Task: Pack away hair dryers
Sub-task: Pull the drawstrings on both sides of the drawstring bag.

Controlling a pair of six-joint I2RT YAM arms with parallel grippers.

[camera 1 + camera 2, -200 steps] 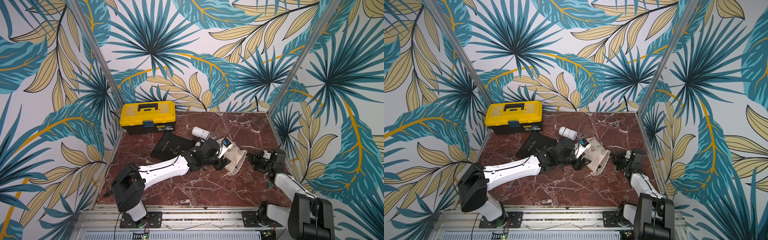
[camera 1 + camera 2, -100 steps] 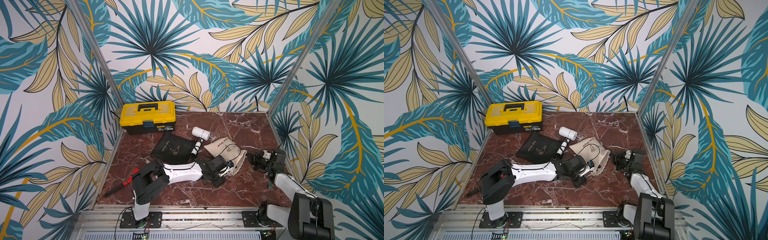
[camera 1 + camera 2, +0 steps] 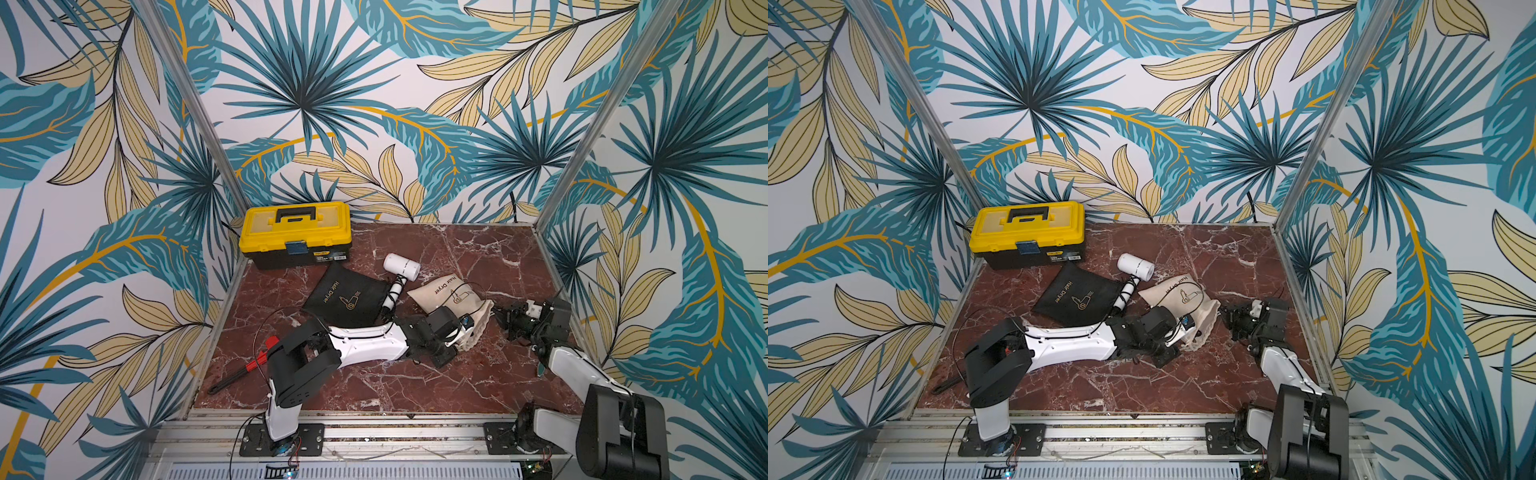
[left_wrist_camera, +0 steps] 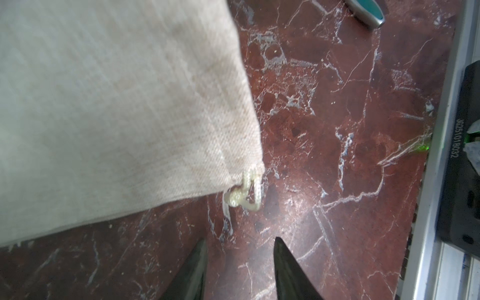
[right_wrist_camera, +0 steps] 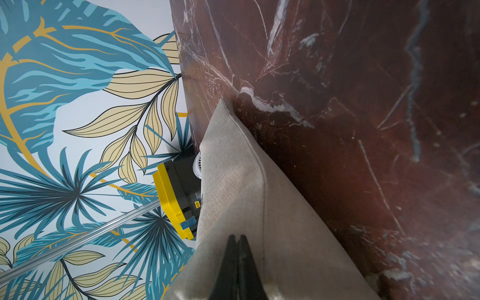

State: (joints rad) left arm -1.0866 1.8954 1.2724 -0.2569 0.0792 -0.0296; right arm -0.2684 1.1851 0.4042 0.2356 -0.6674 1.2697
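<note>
**White dryer out on the marble as bot works the beige bag**

White hair dryer (image 3: 401, 267) lies on tabletop (image 3: 478, 253) betw. black bag (image 3: 345, 297) & beige bag (image 3: 446, 291), barrel toward yellow toolbox (image 3: 296, 232). Prob. light, hard, slick plastic. Round barrel may roll, so the slim handle looks the best hold; mind the cord. Left claw (image 4: 240, 259) apart & empty beside beige bag's corner. Right claw (image 5: 237, 257) pinched together, apparently on that bag's fabric. Both bags read "Hair Dryer"; toolbox sticker too small to read.
</note>
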